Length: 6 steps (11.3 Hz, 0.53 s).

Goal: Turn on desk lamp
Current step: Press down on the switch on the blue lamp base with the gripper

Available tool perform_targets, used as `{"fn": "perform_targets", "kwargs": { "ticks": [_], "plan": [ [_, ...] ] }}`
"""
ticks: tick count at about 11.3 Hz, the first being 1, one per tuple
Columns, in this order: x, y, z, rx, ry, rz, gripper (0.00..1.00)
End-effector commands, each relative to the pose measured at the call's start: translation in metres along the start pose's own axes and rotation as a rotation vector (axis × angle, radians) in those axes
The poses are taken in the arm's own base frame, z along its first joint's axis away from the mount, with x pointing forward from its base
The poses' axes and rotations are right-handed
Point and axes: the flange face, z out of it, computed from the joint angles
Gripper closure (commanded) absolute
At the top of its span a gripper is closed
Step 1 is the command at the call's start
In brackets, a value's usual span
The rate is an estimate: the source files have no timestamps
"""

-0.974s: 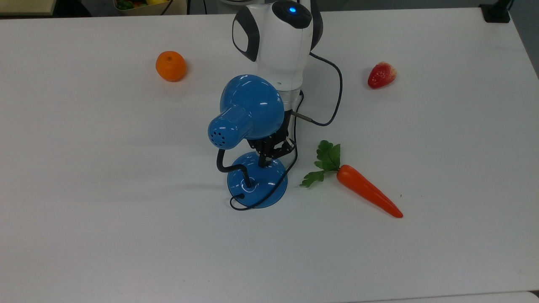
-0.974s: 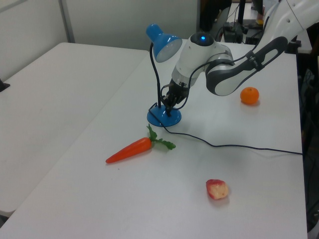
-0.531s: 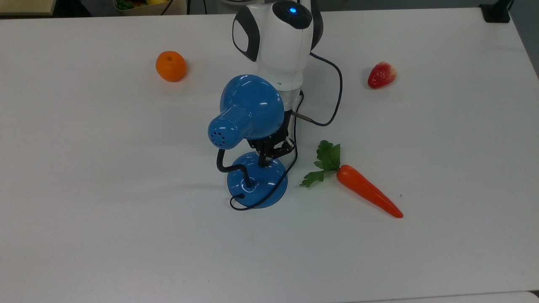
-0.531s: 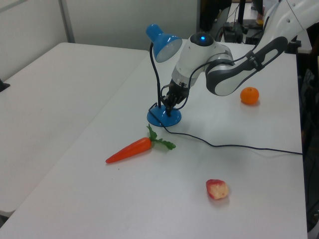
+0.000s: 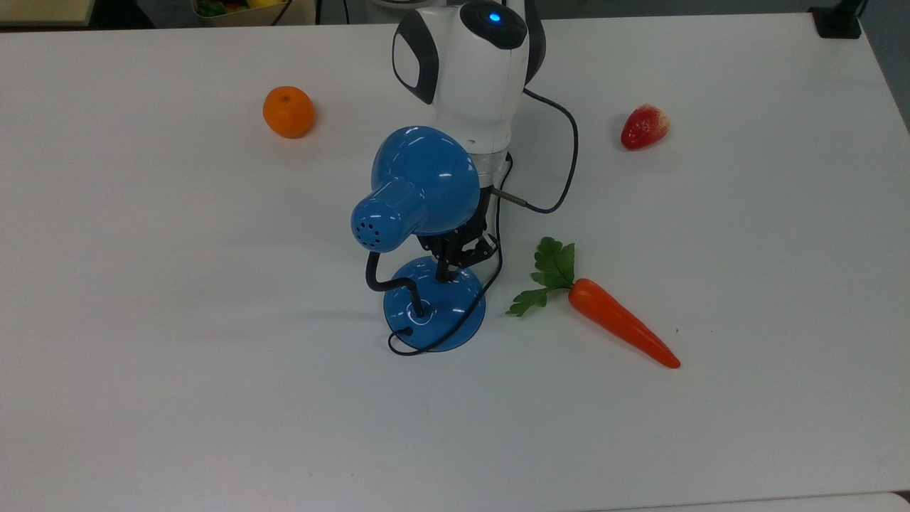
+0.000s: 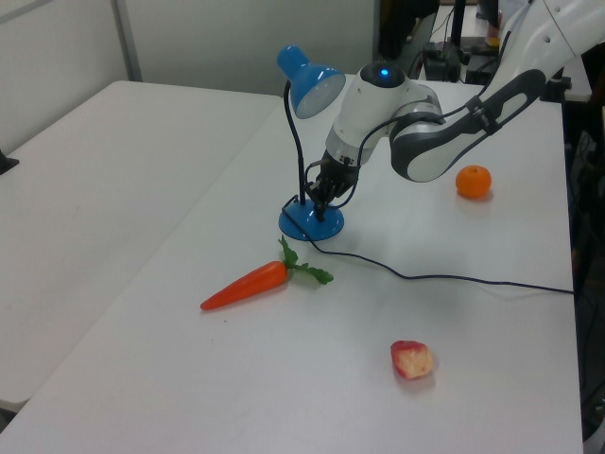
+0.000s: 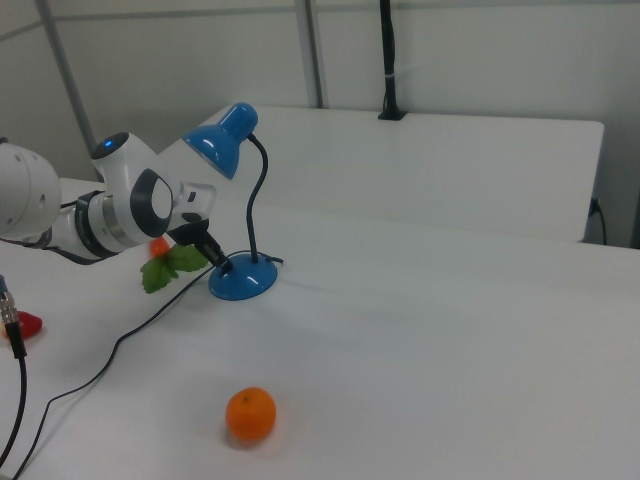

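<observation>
The desk lamp [image 5: 416,188] is glossy blue with a bell-shaped shade, a bent black gooseneck and a round domed base [image 5: 435,304]. It stands mid-table; the shade [image 6: 310,80] faces the arm and looks unlit. My gripper [image 5: 446,274] reaches down under the shade, its black fingertips together on the far part of the base [image 6: 311,223], where the switch lies hidden beneath them. In the right view the gripper [image 7: 224,266] touches the base [image 7: 243,280] on the right view's left. The fingers look shut with nothing held.
A carrot [image 5: 618,320] with green leaves lies on the top view's right of the base. An orange [image 5: 288,112] and a strawberry [image 5: 644,126] sit farther back. The lamp's black cord [image 5: 490,277] loops past the base and a second cable [image 6: 473,281] hangs from the arm.
</observation>
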Motion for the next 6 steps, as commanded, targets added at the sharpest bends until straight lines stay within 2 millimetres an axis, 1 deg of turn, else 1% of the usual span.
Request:
{"fn": "perform_targets", "kwargs": {
  "ticks": [1, 5, 6],
  "plan": [
    [-0.0051, -0.0025, 0.002, -0.035, -0.006, -0.009, 1.0],
    [-0.0059, -0.0027, 0.0037, -0.036, -0.003, -0.016, 1.0],
    [-0.0082, -0.0024, 0.0083, -0.042, -0.004, -0.024, 1.0]
  ]
}}
